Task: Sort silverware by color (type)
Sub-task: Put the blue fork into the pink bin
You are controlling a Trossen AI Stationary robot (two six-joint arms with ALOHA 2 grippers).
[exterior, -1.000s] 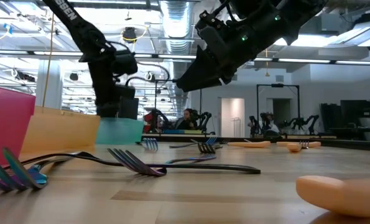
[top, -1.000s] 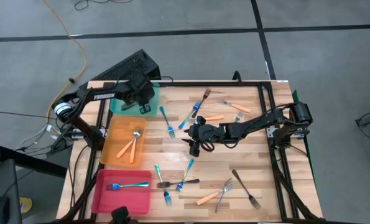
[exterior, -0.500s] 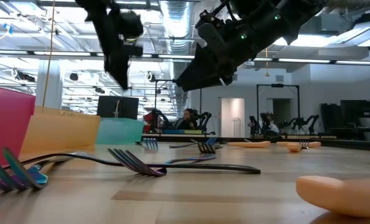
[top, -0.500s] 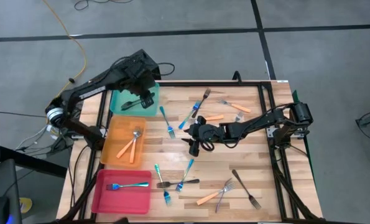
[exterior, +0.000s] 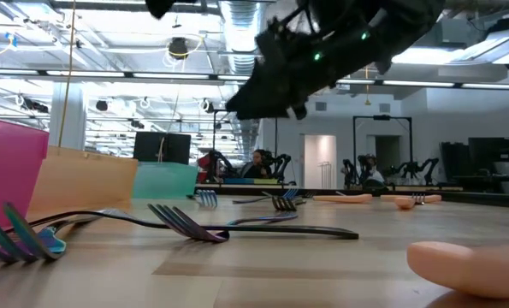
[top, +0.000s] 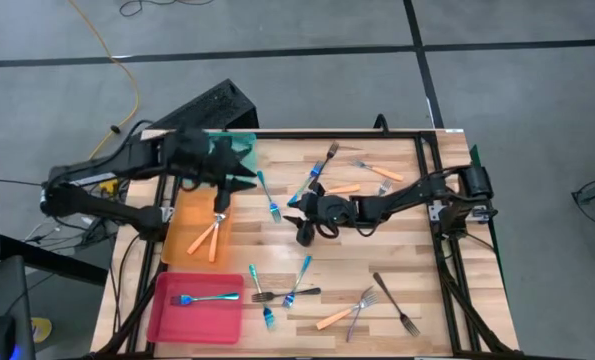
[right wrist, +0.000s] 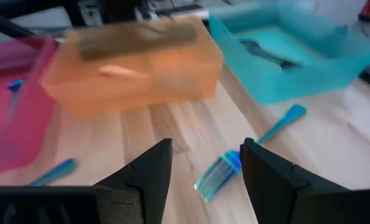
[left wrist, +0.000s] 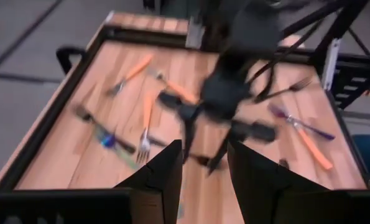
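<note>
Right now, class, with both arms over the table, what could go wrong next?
1. The left tool and right tool are close together; they might collide.
2. The forks near the front edge lie crossed, so picking up one may drag another.
3. The pink tray holds a blue fork; one of another colour put there would be missorted.

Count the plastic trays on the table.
3, lined along the table's left edge: teal tray, partly under the left arm; orange tray in the middle; pink tray at the other end.
</note>
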